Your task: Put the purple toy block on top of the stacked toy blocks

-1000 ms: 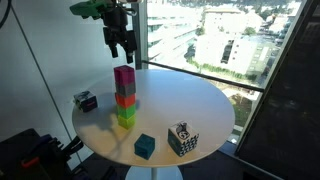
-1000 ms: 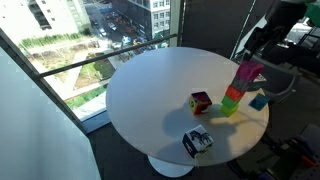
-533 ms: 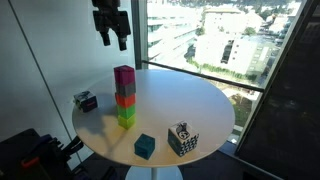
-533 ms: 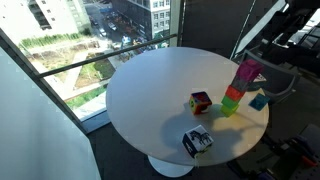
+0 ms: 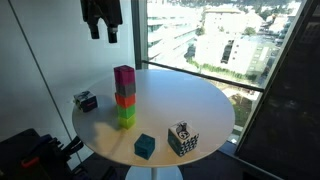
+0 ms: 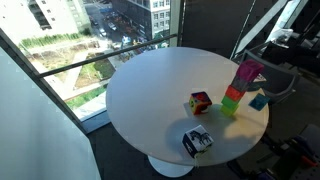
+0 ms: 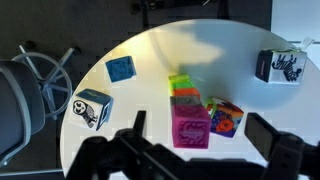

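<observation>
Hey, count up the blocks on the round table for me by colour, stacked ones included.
Purple block: 1
Grey block: 1
Orange-red block: 1
Lime green blocks: 2
Teal block: 1
Black-and-white patterned blocks: 2
Multicoloured block: 1
Total: 9

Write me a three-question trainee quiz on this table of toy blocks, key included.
1. True or false: the magenta-purple toy cube already sits on top of the stacked column of toy cubes.
2. The cube directly beneath the purple one is: A) grey B) orange-red C) lime green.
3. Fill in: the gripper, high above the round white table, is ____ (open or shut).
Key: 1 true; 2 A; 3 open.
</observation>
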